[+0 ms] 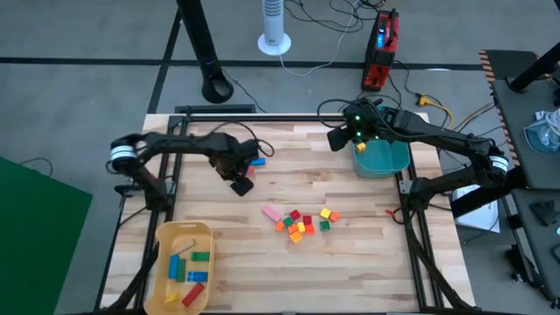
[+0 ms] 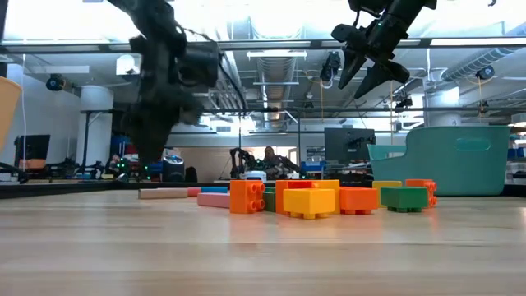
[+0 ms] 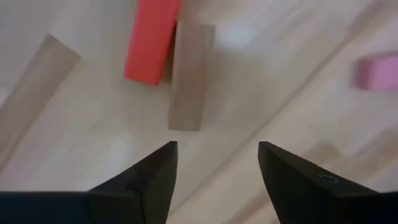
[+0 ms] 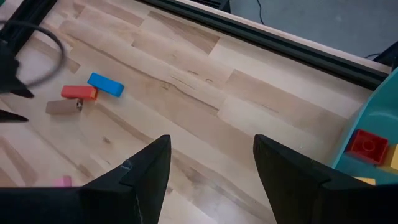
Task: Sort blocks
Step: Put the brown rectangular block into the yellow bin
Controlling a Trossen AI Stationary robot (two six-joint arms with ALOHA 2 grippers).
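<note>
A red bar and a blue bar lie flat on the wooden table, left of its middle. My left gripper hangs open just above the table beside the red bar, pointing down, with only bare wood between its fingers. A pink bar and a heap of red, orange, yellow and green blocks lie at the table's middle. My right gripper waits open, raised, at the far right by the teal bin.
The teal bin holds a red block. A yellow tray at the near left corner holds blue, green, red and yellow blocks. Black frame rails run along the table's far edge and its sides.
</note>
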